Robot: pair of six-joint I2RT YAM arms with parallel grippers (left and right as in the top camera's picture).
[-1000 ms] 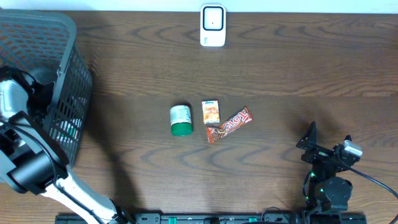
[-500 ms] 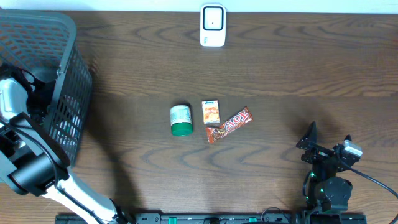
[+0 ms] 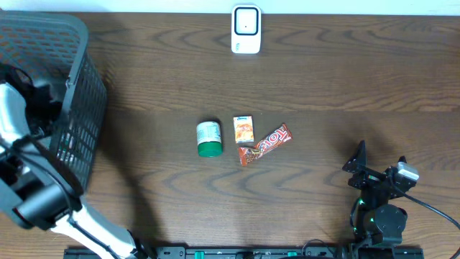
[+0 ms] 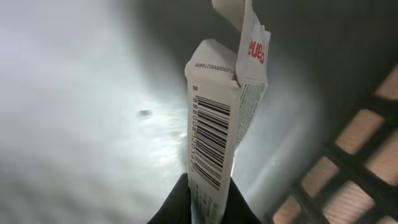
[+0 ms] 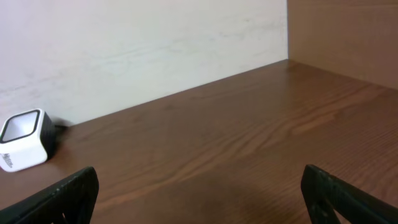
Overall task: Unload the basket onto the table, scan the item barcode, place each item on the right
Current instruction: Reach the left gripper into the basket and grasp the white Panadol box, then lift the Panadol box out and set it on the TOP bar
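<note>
Your table: dark brown wood tabletop point(image 3: 323, 79)
Your left: grey plastic lattice basket point(image 3: 79, 93)
Far edge: white boxy scanner point(image 3: 246, 29)
Middle: green-capped white jar point(image 3: 209, 138), orange packet point(image 3: 244, 129), red candy bar point(image 3: 265, 144)

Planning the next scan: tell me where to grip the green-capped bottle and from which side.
Grip the white body of the green-capped bottle, coming down from above and closing across its width. It seems to lie on its side, cap toward the robot, so its round flanks face sideways.

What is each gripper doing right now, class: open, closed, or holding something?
Left gripper: closed on the barcoded white carton.
Right gripper: open, holding nothing.
</note>
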